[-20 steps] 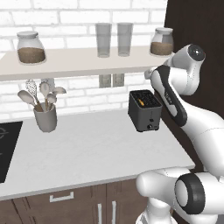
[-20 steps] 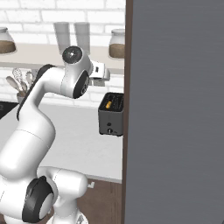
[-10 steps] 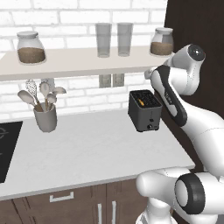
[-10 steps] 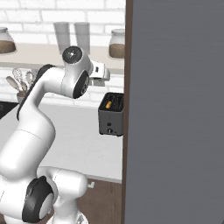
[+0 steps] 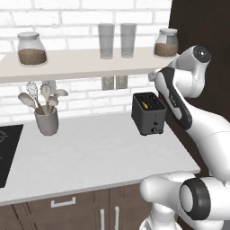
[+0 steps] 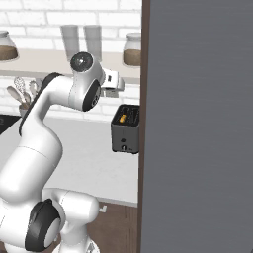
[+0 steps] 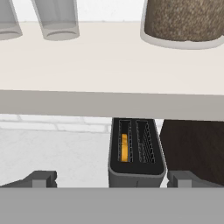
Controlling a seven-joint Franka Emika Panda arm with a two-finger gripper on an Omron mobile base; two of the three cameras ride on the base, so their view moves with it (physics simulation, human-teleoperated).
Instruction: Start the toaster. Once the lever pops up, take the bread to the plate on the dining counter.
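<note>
While the arm stands raised beside the shelf (image 5: pixel 90 65), I see the toaster (image 5: pixel 148 113) on the counter (image 5: pixel 90 152), at the counter's right end just beside the dark wood wall panel (image 5: pixel 200 27) and below the shelf. The bread (image 7: pixel 124 147) sits down inside the toaster's left slot in the hand view, showing as an orange-tan strip; the slot next to it holds only its wire cage. My fingers (image 7: pixel 112 179) are spread wide and hold nothing, one fingertip to each side of the toaster and above it. Left of the toaster, well apart, a grey utensil holder (image 5: pixel 46 121) with spoons stands on the counter. Above the toaster, the shelf carries two glasses (image 5: pixel 117 40) and a jar (image 5: pixel 165 43) of brown grains.
</note>
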